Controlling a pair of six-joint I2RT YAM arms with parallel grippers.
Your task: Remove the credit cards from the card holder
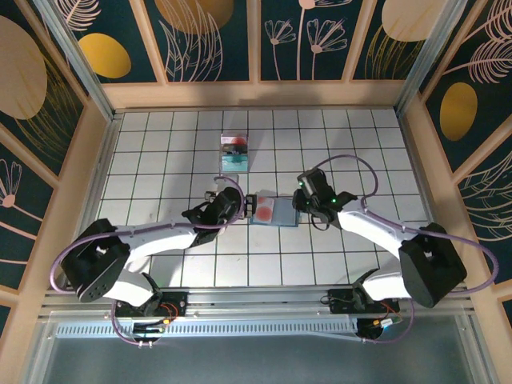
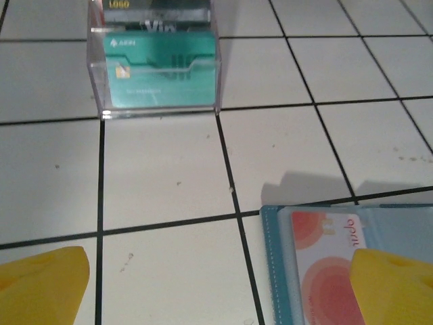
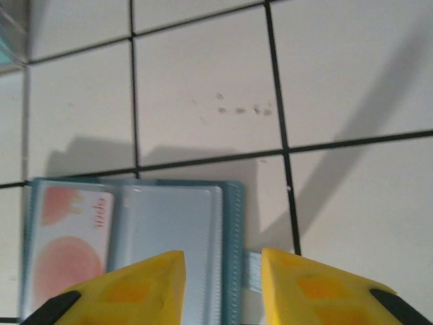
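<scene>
Left wrist view: we see the salmon-red plastic card point(image 2: 325, 271), long axis up-frame, lower right in the flat teal wallet point(image 2: 273, 271), by our wide-open left tool point(image 2: 220, 271); right tool point(image 3: 223, 261) part-open.

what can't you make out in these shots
Left wrist: the clear plastic box is cut off by the top edge; small print on its teal card is blurred.
Left wrist: the salmon-red card is partly under a finger of the left gripper and runs past the bottom edge.
Right wrist: the right gripper covers the card holder's near edge; contact is unclear.
</scene>
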